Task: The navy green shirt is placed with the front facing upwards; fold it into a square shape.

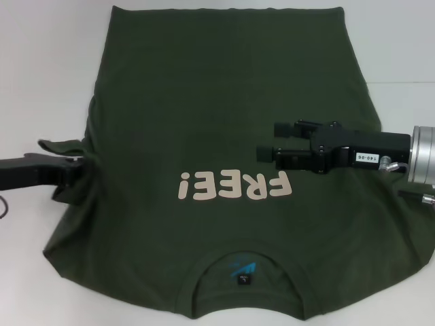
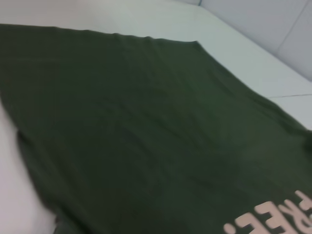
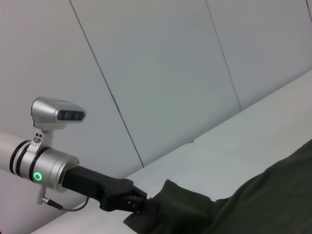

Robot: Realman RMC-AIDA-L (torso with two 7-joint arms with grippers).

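White table (image 1: 41, 75), smooth matte top, bare at both sides of the head view and along the far edge. 1 item lies directly on it: the dark green shirt (image 1: 224, 115), spread front up, collar nearest the robot, hem at the far edge. Cream "FREE!" lettering (image 1: 234, 185) across the chest, blue-and-black label (image 1: 243, 272) inside the collar. Cloth mostly flat; the sleeve on the robot's left is bunched and lifted off the tabletop. A pale panelled wall (image 3: 161, 73) stands behind the table.
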